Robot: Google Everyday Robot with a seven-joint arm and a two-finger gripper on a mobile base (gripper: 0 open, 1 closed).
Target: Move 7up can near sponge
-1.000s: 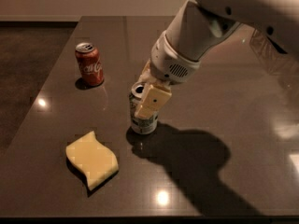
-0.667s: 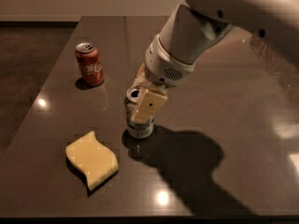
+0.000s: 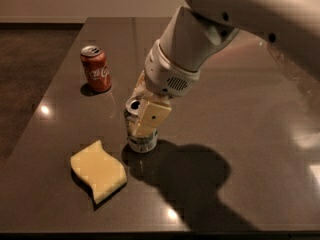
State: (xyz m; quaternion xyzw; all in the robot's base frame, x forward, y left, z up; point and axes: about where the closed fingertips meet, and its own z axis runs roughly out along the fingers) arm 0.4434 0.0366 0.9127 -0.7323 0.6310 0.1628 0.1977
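**Inspector:** Gripper position and state, please.

**Operator:** I have the gripper (image 3: 140, 125) low over the middle of the dark table (image 3: 55, 129), opening around the upper half of the 7up can (image 3: 144, 143). One tan finger (image 3: 152, 115) lies flat on the near side of the can. The opposite finger is hidden behind it.

**Inspector:** Where is the can in relation to the target?

**Operator:** It is upright, just beside the sponge (image 3: 98, 170), off the sponge's upper right corner and not touching it. Its base is at the tabletop or barely off it (I cannot tell which, as the shadow there is too dark).

**Inspector:** Why did you hold it so high up?

**Operator:** The arm (image 3: 190, 54) comes in steeply from the upper right, so the fingers meet the can near its rim. That also keeps them clear of the sponge.

**Inspector:** Other items?

**Operator:** A red Coca-Cola can (image 3: 95, 69) stands well apart, toward the far left edge, out of the way.

**Inspector:** Assessment?

**Operator:** In my judgement the placement is nearly met. What is left is to draw the gripper clear of the can without tipping it.
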